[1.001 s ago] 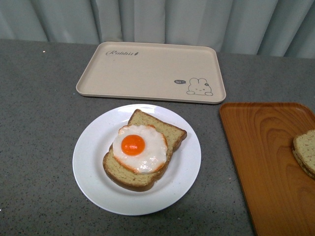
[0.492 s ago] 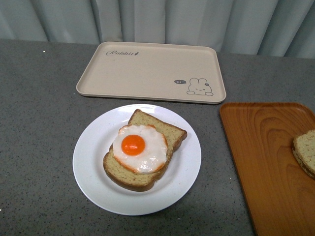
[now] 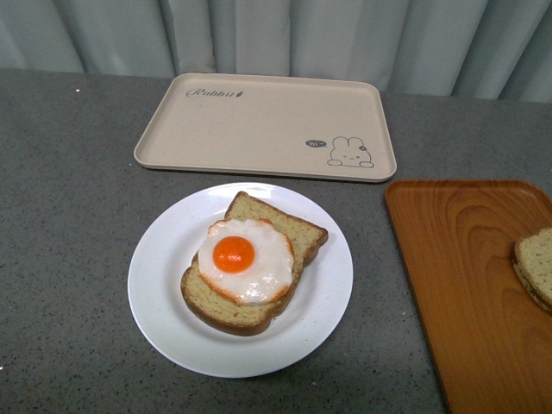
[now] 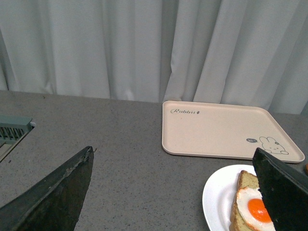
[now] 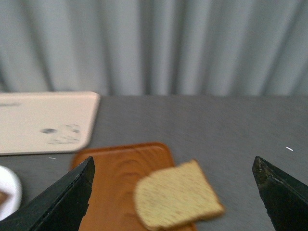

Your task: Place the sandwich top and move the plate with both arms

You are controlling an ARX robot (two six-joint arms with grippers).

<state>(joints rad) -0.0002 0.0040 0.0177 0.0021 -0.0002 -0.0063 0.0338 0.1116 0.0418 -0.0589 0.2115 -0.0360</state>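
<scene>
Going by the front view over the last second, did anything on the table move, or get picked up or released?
Nothing visibly changed. The round white plate carrying the fried egg on bread, the tan speckled bread slice on the orange wood-grain tray and the beige rabbit-print tray all lie where they were. Nothing was gripped or let go, and neither arm shows in the front view.

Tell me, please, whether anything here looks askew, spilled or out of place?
The sandwich top lies askew on the orange tray; in the blurred right wrist view it seems to overhang the tray's edge. The fried egg sits neatly on the bread on the plate. Nothing looks spilled.
</scene>
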